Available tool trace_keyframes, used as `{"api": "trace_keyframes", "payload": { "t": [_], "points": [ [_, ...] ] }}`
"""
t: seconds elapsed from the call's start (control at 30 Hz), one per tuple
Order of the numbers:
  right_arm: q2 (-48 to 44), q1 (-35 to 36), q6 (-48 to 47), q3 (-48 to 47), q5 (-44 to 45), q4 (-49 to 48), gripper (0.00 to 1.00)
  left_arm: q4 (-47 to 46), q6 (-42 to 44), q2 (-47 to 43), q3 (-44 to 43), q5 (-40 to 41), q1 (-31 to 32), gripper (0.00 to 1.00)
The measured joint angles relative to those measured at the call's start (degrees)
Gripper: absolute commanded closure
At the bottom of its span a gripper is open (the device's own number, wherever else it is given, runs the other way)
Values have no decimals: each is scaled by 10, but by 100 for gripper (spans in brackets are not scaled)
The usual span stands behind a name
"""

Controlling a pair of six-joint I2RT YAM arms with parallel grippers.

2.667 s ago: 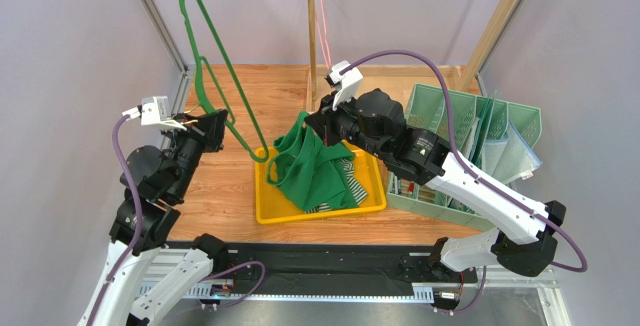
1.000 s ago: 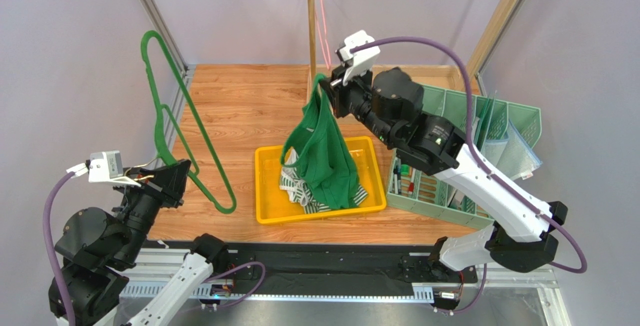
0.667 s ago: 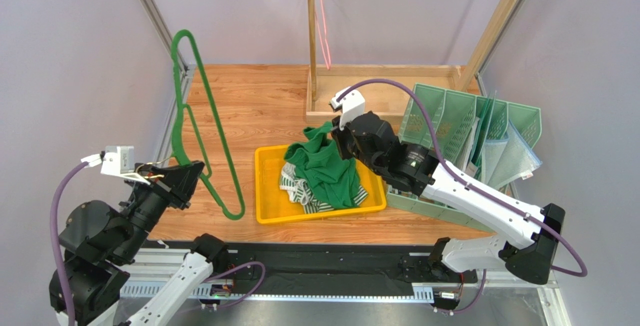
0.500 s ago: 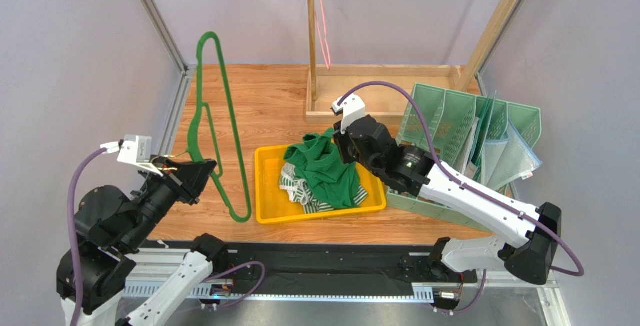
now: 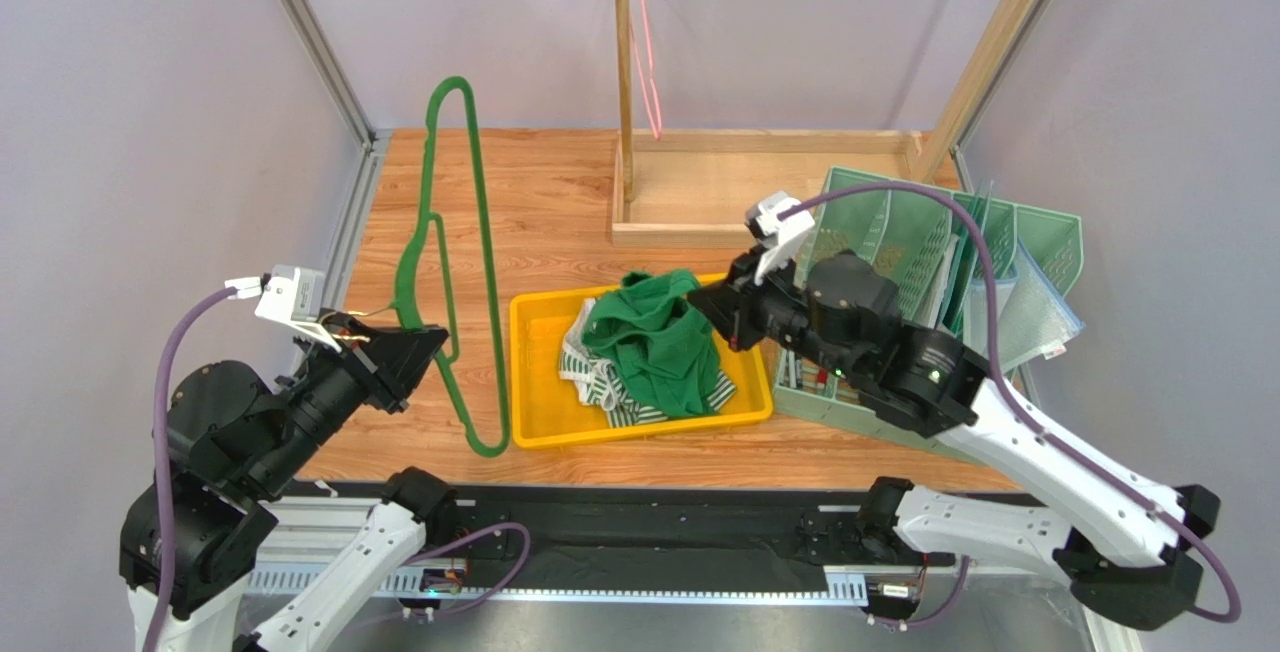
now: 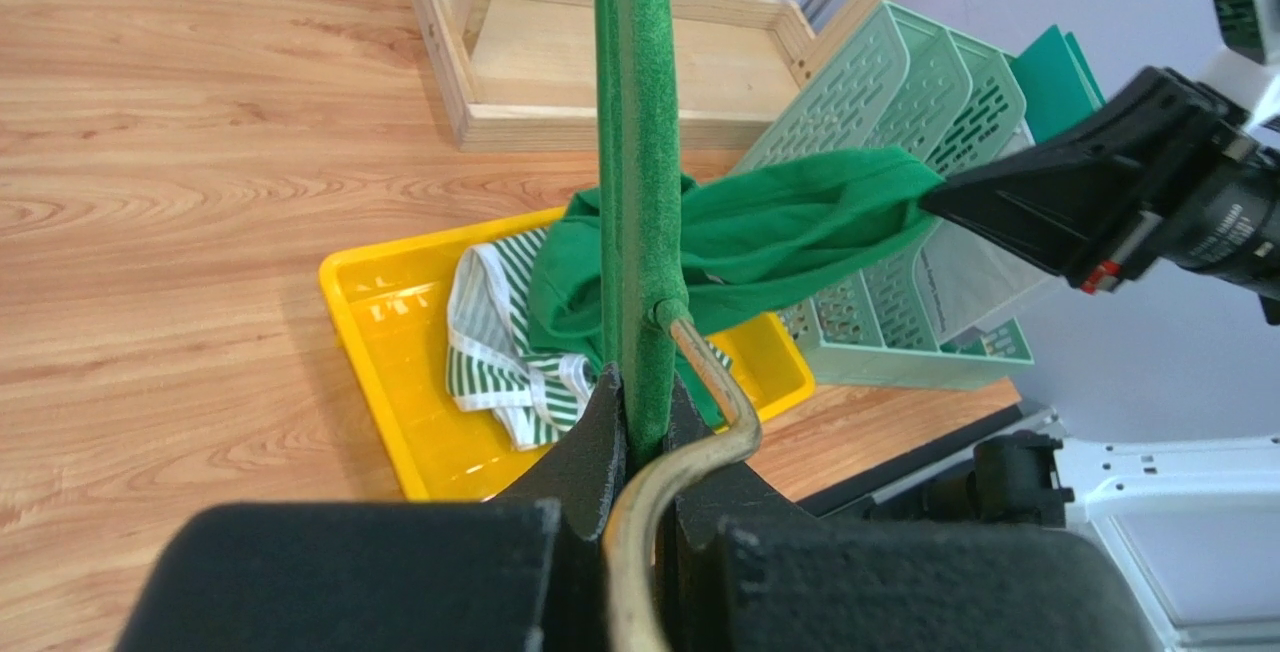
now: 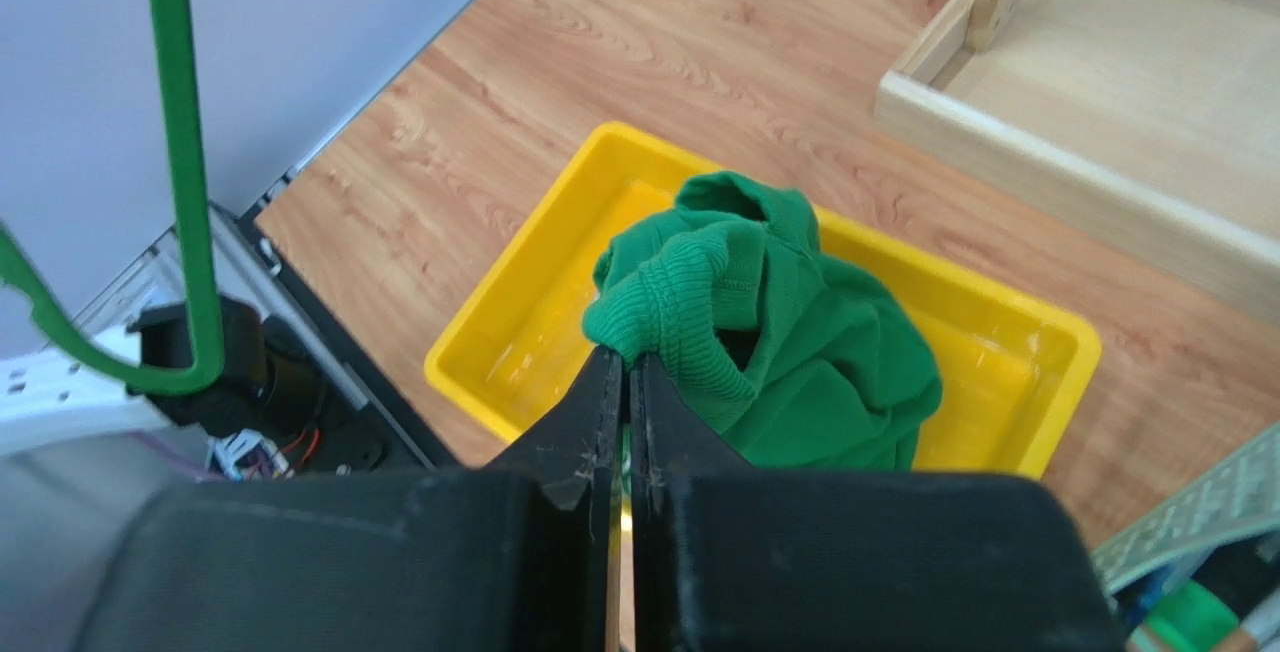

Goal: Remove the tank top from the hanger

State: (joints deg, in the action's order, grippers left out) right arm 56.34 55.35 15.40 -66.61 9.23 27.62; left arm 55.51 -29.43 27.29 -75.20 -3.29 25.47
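The wooden tabletop (image 5: 541,202) has a tall wooden stand (image 5: 621,82) at the back, a green mesh file sorter (image 5: 962,255) on the right and a yellow tray (image 5: 520,367) in the middle. The green hanger (image 6: 639,157) stands nearly upright over the tabletop left of the tray, totally bare. The green tank top (image 5: 661,345) is heaped in the tray on top of a striped garment (image 5: 589,375), with one ribbed edge pulled up toward the right.

The left claw (image 6: 643,420) is clenched on the hanger right where the metal hook comes out of the green bar. The right claw (image 7: 627,367) is clenched on that ribbed edge.

My read is that the removal itself is basically done, since shirt and hanger are fully apart. What's left is the right claw letting go so the fabric drops into the tray, and the left one parking the hanger somewhere.

Room-wise, the right claw sits over the tray's right rim with the sorter just beside it, so I'd lift straight up after release rather than swing right. The stand is behind it too.

From above, the hanger's low end is just beside the tray's near-left corner, though I can't tell how high it hangs. There's bare tabletop to the left and behind the tray, but the frame post on the left is near the hanger's top.
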Motion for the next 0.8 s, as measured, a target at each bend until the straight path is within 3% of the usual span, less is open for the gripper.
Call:
{"api": "trace_keyframes", "payload": {
  "t": [0.17,0.37,0.8],
  "points": [
    [-73,0,24,56,1,37,100,-3,0,0,16,-5,0,100],
    [-47,0,31,70,13,41,100,-5,1,7,23,-15,0,100],
    [303,-1,64,58,-7,-82,98,19,9,5,23,-65,0,100]
  ]
}}
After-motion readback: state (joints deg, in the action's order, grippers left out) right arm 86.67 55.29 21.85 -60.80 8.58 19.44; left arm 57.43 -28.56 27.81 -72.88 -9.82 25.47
